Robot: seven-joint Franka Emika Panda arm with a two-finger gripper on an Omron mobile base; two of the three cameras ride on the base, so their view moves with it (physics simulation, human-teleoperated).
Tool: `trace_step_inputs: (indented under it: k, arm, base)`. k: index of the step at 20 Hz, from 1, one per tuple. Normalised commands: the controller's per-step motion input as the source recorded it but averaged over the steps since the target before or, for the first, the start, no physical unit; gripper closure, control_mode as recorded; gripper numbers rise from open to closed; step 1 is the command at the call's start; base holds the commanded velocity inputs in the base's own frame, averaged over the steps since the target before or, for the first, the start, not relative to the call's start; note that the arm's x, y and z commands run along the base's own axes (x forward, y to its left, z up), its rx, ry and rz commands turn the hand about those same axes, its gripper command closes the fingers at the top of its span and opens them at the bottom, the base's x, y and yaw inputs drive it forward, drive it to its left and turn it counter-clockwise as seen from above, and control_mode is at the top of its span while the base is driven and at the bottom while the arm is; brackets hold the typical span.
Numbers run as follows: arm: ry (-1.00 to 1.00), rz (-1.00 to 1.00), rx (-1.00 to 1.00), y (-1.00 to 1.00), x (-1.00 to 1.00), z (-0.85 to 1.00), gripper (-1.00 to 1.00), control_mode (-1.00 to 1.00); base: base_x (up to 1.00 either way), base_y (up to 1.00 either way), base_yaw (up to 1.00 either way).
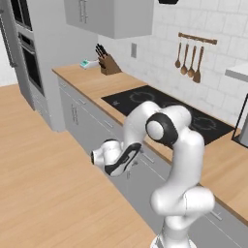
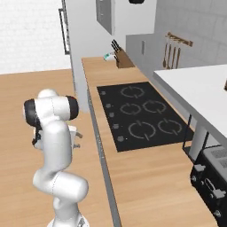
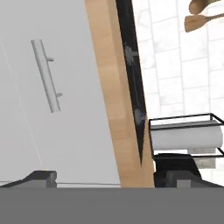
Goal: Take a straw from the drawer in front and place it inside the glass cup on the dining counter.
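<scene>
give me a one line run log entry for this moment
phase: reaching for drawer | gripper: open, empty | drawer: shut | handle: ahead of gripper, untouched | straw: not yet taken

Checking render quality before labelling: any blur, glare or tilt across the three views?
Left base view: soft, low-detail, even lighting, no glare on the hob. Right base view: equally flat, arm's shadow faint on the floor. Hand view: rolled sideways, drawer handle near-vertical, sharp; the open hand's fingertips cropped at bottom.

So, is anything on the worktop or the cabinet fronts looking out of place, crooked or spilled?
Nothing stands out. The knife block stands upright on the worktop, the hob lies flat, the wooden utensils hang straight, and the drawer with its bar handle is closed. Nothing is spilled.
</scene>
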Motion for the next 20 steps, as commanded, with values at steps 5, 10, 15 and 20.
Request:
trace_step_inputs:
  k: [5,10,15,20]
  arm:
    - [0.0,-0.06,-0.13,-0.5,0.39,-0.36,-1.0,-1.0]
    - [0.0,0.0,-0.01,-0.45,0.49,-0.31,-1.0,-1.0]
    - [0.06,0.02,0.0,-0.47,0.53,-0.37,-1.0,-1.0]
    - [0.1,0.04,0.04,-0.45,0.41,-0.44,-1.0,-1.0]
  base:
    - [0.0,0.0,0.0]
    - [0.0,0.0,0.0]
    - [0.0,0.0,0.0]
    - [0.0,0.0,0.0]
